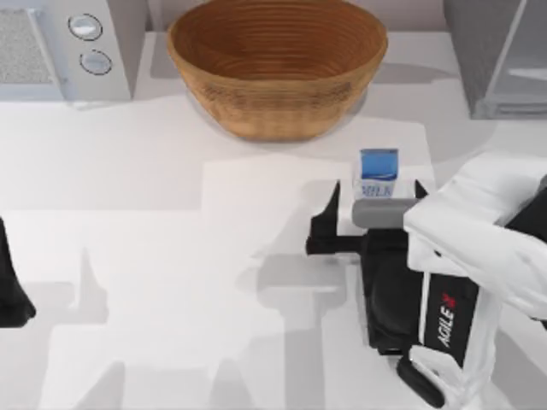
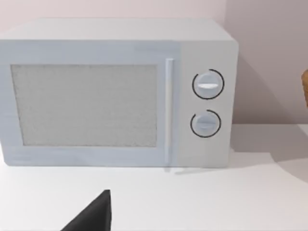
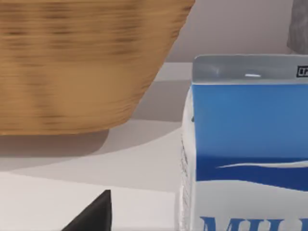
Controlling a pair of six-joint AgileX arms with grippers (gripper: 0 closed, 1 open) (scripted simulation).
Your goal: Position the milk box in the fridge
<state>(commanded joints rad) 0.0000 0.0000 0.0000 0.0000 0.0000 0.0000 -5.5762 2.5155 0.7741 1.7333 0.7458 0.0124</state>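
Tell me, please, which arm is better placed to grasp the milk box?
Right. The right gripper is open beside the milk box, with the fridge on that side too. The left gripper sits at the table's far left edge.

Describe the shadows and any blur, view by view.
Top view: soft grey arm shadows cross the table, and the bowl shades the surface beneath it. Left wrist view: a faint shadow lies under the microwave. Right wrist view: the bowl looks smeared, the milk box sharper.

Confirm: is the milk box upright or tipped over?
Upright. The milk box stands on the table, folded top up and MILK lettering level, in front of the right end effector.
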